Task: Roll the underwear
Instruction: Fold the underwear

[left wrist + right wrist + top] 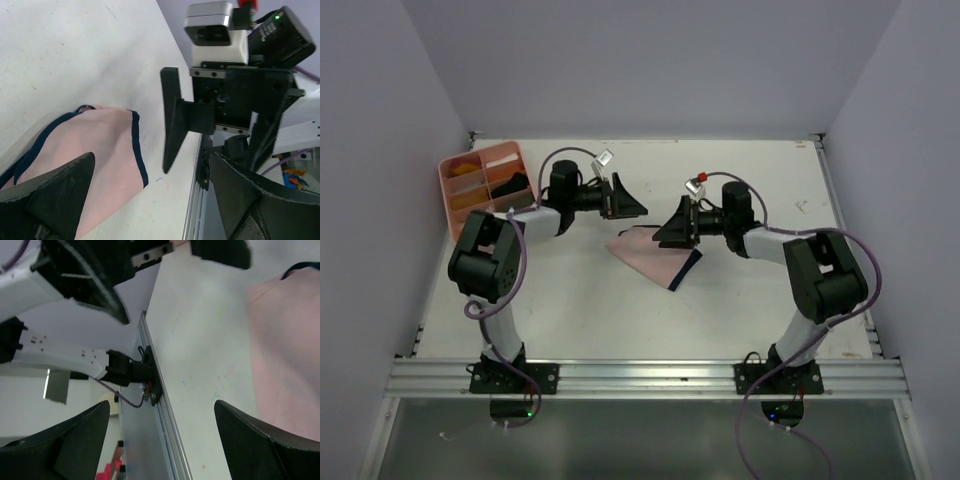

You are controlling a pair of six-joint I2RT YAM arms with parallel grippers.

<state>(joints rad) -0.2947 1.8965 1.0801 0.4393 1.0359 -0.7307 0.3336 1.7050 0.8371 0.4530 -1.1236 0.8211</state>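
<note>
A pale pink underwear with thin dark edging lies flat in the middle of the table, also seen in the left wrist view and at the right edge of the right wrist view. My left gripper hovers just behind its far left corner, open and empty. Facing it from the right, my right gripper is open and empty, above the cloth's far right edge. One of its dark fingers shows in the left wrist view.
A pink compartment tray stands at the back left, holding yellow-orange items and a dark bundle. The table's metal front rail runs along the near edge. Purple-grey walls close in the sides and back.
</note>
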